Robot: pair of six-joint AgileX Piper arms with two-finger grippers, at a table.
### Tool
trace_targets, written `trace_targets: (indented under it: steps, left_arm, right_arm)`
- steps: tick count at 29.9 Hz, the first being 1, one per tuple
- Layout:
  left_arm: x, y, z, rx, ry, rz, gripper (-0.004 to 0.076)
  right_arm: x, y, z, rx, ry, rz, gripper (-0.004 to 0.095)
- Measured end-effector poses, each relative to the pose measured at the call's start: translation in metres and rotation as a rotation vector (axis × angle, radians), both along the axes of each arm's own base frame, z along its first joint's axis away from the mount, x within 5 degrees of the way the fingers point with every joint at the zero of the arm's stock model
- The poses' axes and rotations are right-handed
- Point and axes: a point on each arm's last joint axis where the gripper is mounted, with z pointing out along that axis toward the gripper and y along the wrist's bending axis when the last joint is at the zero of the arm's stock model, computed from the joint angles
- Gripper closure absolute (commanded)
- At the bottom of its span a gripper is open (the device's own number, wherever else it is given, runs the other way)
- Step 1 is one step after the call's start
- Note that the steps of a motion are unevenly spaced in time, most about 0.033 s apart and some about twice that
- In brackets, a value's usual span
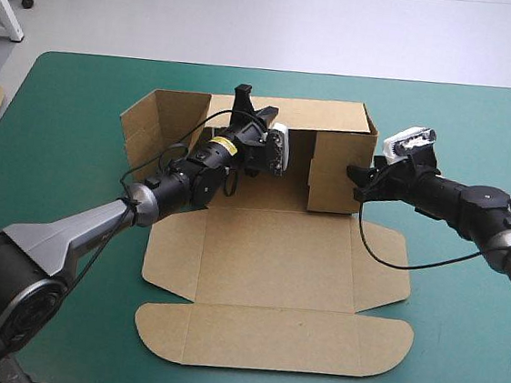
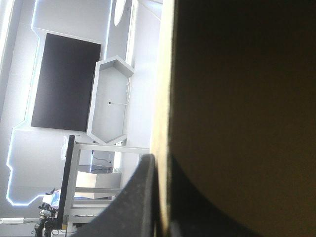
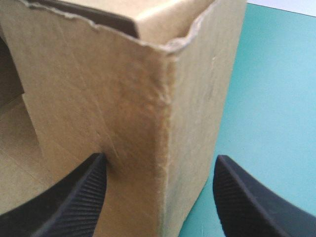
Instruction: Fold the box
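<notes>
While the brown box (image 1: 276, 258) lies at the middle of the teal-green surface (image 1: 464, 296), its lid (image 1: 272, 340) spread flat toward 6 o'clock and its rear wall (image 1: 309, 113) raised toward 12 o'clock, two arms work on the standing board. The left end effector (image 1: 251, 107) is clamped on the rear wall's top rim at the box's 12 o'clock side, the board's edge pinched between its black fingers. The right end effector (image 1: 359, 180) stands wide at the box's 3 o'clock side, straddling the raised corner (image 3: 168, 98). One finger (image 3: 81, 195) touches the face turned toward 6 o'clock, and the other (image 3: 247, 197) hangs apart over bare cover.

The step in hand appears to be squaring and tucking that right-hand wall. Done well, the left grip would serve as an anchor and hold the rear wall upright, not pull on it. The right fingers would close evenly on both faces so the corner is not pushed sideways. The corner's top edge looks frayed and creased, so the board there is likely soft. Pressure lower down, along the fold line, should set it more cleanly. The side wall (image 1: 148, 125) at 9 o'clock leans outward and looks not yet tucked.
</notes>
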Motion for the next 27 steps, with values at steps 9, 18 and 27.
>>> trace_targets:
  steps: [9, 18, 27]
  left_arm:
    - [0.000, 0.000, 0.000, -0.017, 0.008, 0.009, 0.0738]
    - [0.000, 0.000, 0.000, -0.017, 0.008, 0.008, 0.0738]
    - [0.005, -0.006, 0.001, -0.007, 0.032, -0.007, 0.0738]
  right_arm:
    - [0.002, 0.009, -0.002, -0.022, 0.003, 0.005, 0.0317]
    - [0.015, 0.007, -0.004, -0.044, -0.006, -0.030, 0.0275]
    - [0.019, 0.022, 0.001, -0.073, -0.037, -0.024, 0.0330]
